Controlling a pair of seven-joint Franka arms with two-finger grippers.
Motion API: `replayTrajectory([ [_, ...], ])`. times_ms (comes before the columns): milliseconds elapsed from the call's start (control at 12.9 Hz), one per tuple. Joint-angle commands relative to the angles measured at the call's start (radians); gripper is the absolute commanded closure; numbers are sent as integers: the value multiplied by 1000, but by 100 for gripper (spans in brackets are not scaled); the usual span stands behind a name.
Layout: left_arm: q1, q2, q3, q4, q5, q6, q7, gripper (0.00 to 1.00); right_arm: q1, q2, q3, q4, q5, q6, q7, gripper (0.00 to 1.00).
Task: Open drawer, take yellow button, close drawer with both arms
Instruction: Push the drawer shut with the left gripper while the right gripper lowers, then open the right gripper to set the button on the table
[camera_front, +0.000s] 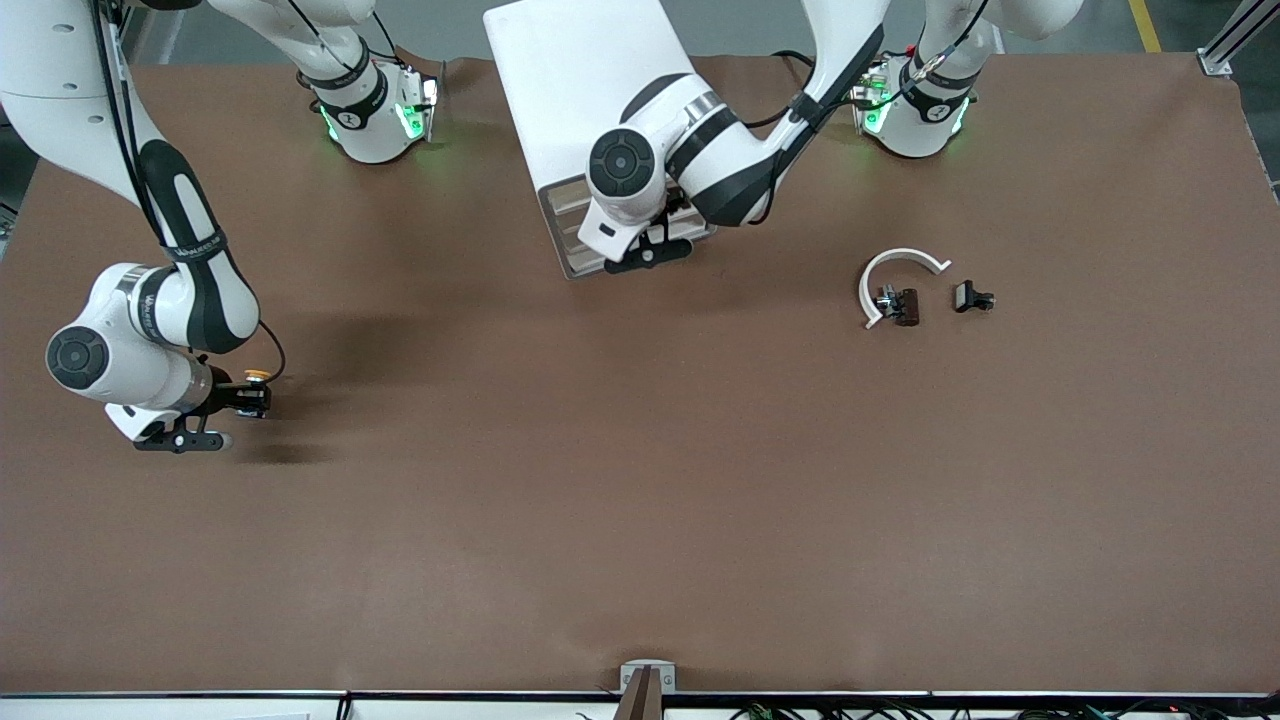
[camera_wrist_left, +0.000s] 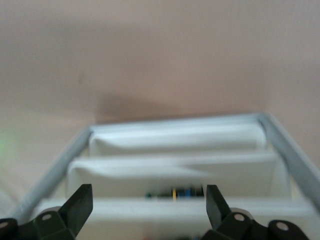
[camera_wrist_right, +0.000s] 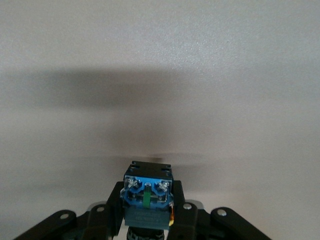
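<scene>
Now we see the right gripper (camera_wrist_right: 146, 220) clamped on the button (camera_wrist_right: 146, 197) over bare table (camera_front: 640, 500) at the right arm's end — the left gripper (camera_wrist_left: 149, 207), fingers apart, at the cabinet's (camera_front: 580, 90) front, about six o'clock of it, its drawer (camera_wrist_left: 175, 175) fronts stepped.

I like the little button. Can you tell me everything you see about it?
The button is tiny, with a round orange cap, a black neck and a blue base block with two silver screws and a green strip. It looks like plastic. The right gripper has its fingers shut on it, over bare table at the right arm's end.
</scene>
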Motion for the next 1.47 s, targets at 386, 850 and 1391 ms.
replayTrajectory([
  [386, 252, -23, 60, 118, 284, 5, 25, 0, -24, -20, 24, -4, -9, 5, -12, 0],
  [850, 480, -185, 56, 130, 270, -38, 91, 0, -14, -237, 29, 48, -8, -260, -12, 0],
  [1391, 736, -366, 57, 126, 267, -304, 629, 0, 87, -347, 37, 322, 64, -742, 7, 0],
])
